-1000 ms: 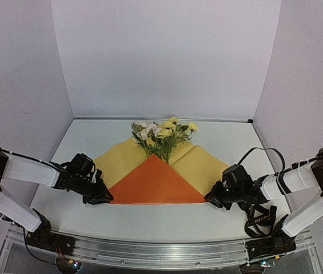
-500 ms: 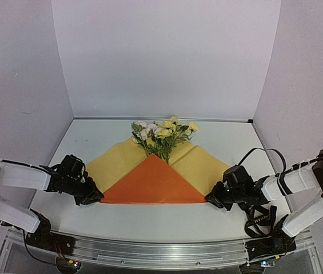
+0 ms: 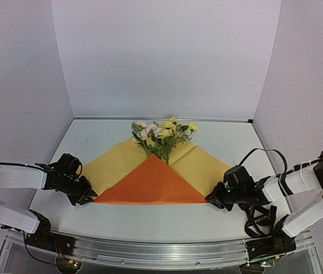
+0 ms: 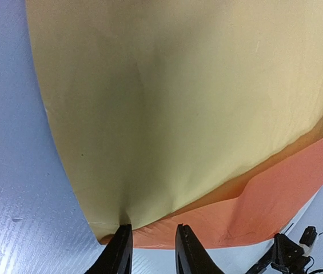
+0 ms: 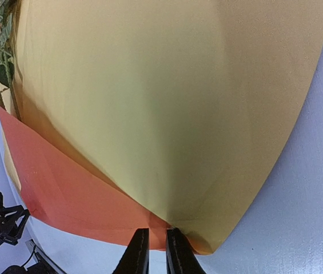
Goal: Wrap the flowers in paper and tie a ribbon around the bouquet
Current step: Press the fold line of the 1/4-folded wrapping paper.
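Left gripper, jaws narrow, hold unclear, drags paper corner toward 9 o'clock, widening fold for wrapping; right gripper jaws pinch opposite corner.

The paper hides the stems of the flowers under its orange flap. Both wrist views cut the paper off at their top edges. Whether the left hand pinches its corner is unclear.
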`<state>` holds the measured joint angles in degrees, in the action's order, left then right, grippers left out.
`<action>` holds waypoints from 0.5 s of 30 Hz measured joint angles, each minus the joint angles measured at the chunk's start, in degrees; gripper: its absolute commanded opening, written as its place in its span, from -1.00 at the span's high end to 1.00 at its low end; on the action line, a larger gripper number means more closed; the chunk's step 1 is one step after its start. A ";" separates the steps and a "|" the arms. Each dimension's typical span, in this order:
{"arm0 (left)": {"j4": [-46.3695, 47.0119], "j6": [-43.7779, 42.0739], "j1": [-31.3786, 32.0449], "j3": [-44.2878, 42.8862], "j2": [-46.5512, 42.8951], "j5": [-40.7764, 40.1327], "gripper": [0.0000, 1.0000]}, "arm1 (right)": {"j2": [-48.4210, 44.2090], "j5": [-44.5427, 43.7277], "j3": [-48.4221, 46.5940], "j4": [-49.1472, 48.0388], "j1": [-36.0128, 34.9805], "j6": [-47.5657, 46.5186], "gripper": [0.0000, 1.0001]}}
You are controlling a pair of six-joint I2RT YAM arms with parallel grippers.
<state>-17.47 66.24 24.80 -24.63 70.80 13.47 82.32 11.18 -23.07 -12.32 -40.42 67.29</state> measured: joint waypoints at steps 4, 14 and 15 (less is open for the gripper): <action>-1.79 1.47 -0.07 -1.12 0.51 -0.82 0.37 | 0.00 0.02 0.00 0.00 0.00 -0.08 0.71; -14.98 -3.05 -0.39 -7.95 1.02 -8.88 0.25 | -0.01 0.60 -0.86 0.89 0.02 -1.40 0.45; -15.92 -4.58 -0.39 -9.87 1.33 -9.43 0.25 | -0.10 0.71 -1.30 1.73 0.02 -1.79 0.38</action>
<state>-33.39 61.66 24.40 -34.50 72.13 4.05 82.22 11.89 -24.37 -10.59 -40.40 65.49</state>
